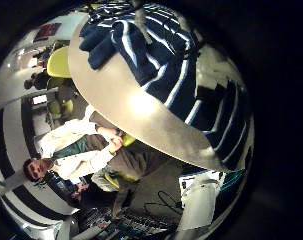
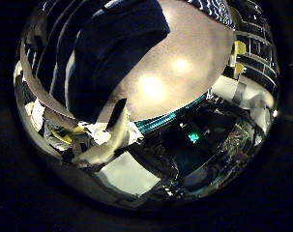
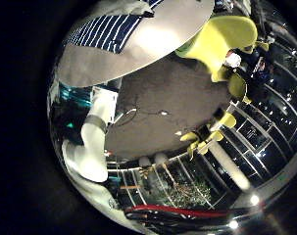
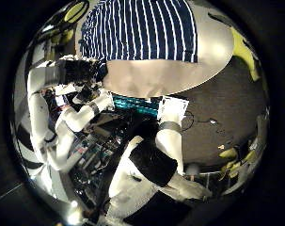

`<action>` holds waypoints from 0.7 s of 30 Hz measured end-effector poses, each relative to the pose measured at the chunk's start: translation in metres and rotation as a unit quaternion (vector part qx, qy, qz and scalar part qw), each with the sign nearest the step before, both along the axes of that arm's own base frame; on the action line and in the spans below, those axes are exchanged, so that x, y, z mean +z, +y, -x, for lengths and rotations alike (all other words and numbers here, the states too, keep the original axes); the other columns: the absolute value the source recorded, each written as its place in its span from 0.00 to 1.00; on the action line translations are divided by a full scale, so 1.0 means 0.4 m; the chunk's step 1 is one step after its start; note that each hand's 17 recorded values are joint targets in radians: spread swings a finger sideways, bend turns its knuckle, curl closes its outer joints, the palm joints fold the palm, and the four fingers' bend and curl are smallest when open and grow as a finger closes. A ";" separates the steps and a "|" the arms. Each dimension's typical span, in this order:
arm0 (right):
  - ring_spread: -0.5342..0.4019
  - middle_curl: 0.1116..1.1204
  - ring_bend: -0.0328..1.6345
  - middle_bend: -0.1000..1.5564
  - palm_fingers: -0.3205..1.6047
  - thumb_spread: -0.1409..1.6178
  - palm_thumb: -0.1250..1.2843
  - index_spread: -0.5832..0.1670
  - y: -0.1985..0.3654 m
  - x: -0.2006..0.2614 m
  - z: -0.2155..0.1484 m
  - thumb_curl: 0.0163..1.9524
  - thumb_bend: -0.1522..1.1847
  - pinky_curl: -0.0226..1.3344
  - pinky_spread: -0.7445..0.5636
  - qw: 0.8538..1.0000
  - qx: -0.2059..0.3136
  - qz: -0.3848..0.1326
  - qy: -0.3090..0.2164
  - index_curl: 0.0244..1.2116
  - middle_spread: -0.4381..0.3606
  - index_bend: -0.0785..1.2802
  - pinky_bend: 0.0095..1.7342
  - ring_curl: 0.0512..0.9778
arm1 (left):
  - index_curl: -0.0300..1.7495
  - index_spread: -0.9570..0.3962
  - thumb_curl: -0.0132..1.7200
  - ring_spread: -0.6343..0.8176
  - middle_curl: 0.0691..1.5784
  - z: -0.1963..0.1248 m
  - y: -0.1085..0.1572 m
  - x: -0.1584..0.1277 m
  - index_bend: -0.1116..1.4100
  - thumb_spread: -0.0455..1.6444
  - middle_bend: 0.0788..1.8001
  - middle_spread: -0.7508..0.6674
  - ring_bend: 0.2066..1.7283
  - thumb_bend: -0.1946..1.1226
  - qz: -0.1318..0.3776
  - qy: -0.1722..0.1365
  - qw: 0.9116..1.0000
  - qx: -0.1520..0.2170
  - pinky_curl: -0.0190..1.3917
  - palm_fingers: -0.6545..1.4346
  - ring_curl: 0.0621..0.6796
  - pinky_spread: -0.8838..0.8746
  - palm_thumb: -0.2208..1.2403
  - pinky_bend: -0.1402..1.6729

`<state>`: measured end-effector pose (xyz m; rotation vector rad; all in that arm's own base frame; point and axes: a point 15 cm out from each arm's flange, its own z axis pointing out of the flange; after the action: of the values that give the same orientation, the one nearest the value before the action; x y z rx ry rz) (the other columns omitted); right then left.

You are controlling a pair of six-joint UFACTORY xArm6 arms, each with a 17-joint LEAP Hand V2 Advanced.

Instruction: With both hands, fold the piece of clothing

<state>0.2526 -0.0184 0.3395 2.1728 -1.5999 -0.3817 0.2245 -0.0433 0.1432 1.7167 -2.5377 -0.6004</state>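
Observation:
The striped piece of clothing (image 4: 142, 28) lies spread flat on the table (image 4: 170, 75) in the right thumb side palm view, away from my right hand (image 4: 81, 85), whose fingers are relaxed and hold nothing. In the right little finger side palm view the clothing (image 3: 109, 29) lies on the table (image 3: 163, 39) at a distance. In the left little finger side palm view it (image 1: 141, 50) looks bunched at one end on the table (image 1: 141, 115). In the left thumb side palm view my left hand is over the table (image 2: 175, 77) at the clothing, which fills a large part of the view close up.
Chairs (image 3: 222, 39) stand on the floor beyond the table in the right little finger side palm view. A white robot arm (image 3: 89, 147) stands beside the table edge there, and one (image 4: 170, 137) shows in the right thumb side palm view.

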 end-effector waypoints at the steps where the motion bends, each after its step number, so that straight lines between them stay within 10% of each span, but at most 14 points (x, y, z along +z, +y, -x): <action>1: 0.64 0.26 0.42 0.25 0.28 0.81 0.34 0.32 0.001 0.000 0.000 0.11 0.10 0.16 0.84 1.000 0.000 0.000 0.000 0.22 0.53 0.18 0.36 0.19 | 0.29 0.72 0.20 0.37 0.37 -0.003 -0.004 -0.001 0.20 0.61 0.16 0.52 0.50 0.13 -0.001 -0.001 1.000 0.001 0.36 0.45 0.43 0.36 0.44 0.59; 8: 0.63 0.26 0.42 0.25 0.29 0.82 0.35 0.32 0.002 -0.008 -0.002 0.11 0.11 0.16 0.84 1.000 0.001 0.001 0.002 0.22 0.53 0.17 0.35 0.19 | 0.36 0.55 0.21 0.16 0.47 -0.033 -0.017 0.014 0.25 0.62 0.39 0.33 0.61 0.15 0.007 -0.018 1.000 0.007 0.36 0.81 0.51 0.18 0.54 0.64; 21: 0.43 0.30 0.53 0.32 0.34 0.76 0.48 0.36 0.037 -0.238 0.026 0.15 0.10 0.15 0.71 0.999 0.035 0.005 0.020 0.21 0.43 0.17 0.37 0.25 | 0.55 0.33 0.26 0.11 0.59 -0.080 -0.024 0.102 0.33 0.64 0.45 0.17 0.72 0.14 0.017 -0.049 0.999 0.014 0.43 0.83 0.71 0.16 0.70 0.74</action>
<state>0.2421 -0.0035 0.2443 2.1945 -1.4964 -0.3924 0.2564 -0.0527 0.1839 1.8111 -2.5672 -0.4795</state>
